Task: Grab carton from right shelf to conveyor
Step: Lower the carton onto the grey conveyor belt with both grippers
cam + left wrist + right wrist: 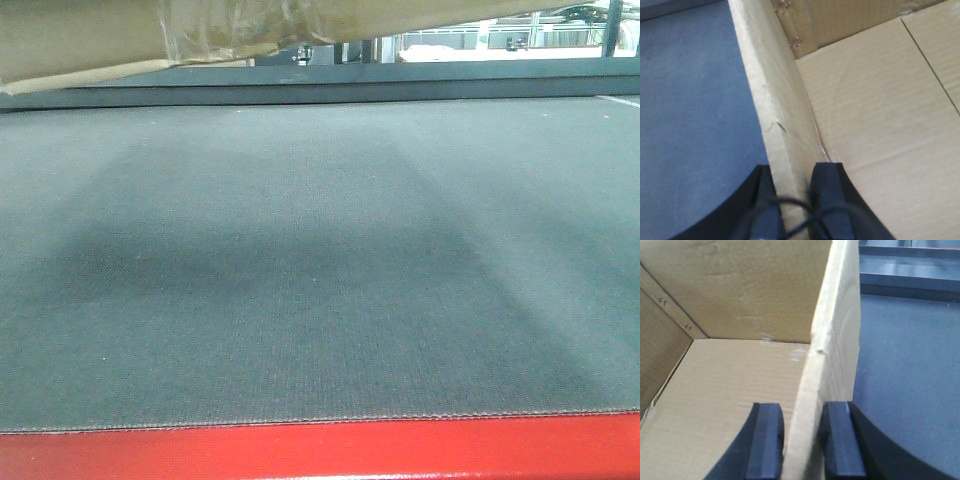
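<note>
front: the large brown cardboard carton (80, 40) is held over the middle of the dark grey conveyor belt (320, 300). left wrist: one wall is clenched by the left gripper (795, 200). right wrist: another wall is clenched by the right gripper (802, 440); level lowering is advised.

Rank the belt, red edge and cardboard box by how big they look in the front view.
1. Conveyor belt.
2. Red edge.
3. Carton, which is cropped.

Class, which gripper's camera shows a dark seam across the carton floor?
The left gripper's: its seam crosses the carton floor; the right gripper shows none.
</note>
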You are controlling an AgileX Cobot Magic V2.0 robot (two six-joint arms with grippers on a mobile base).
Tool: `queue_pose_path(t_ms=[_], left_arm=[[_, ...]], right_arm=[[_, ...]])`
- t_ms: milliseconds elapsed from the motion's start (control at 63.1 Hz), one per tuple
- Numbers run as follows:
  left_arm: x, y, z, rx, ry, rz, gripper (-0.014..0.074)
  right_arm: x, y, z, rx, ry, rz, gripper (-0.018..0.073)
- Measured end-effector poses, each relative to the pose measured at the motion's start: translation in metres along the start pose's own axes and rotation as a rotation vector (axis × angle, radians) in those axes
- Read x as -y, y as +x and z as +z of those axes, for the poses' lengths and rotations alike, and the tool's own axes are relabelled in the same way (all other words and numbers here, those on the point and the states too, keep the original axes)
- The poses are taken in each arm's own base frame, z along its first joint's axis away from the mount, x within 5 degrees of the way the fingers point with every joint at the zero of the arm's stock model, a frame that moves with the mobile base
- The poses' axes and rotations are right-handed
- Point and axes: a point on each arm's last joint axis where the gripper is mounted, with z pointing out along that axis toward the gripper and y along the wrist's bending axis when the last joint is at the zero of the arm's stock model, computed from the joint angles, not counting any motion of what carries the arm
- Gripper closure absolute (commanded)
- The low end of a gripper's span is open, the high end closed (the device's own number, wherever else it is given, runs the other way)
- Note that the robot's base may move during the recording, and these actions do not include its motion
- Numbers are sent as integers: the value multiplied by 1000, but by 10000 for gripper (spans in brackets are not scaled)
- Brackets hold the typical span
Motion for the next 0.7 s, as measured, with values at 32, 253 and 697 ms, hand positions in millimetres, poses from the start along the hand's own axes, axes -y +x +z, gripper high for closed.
queue_pose_path(t_ms=[32,253,697], left_arm=[[0,-1,0,11,3,-2,607],[2,-8,38,17,76,-97,603],[31,14,171,-170,85,-77,424]], right_arm=[[0,0,0,-2,0,0,624],[14,9,19,-97,44,19,624],[66,73,144,-437,134,113,596]])
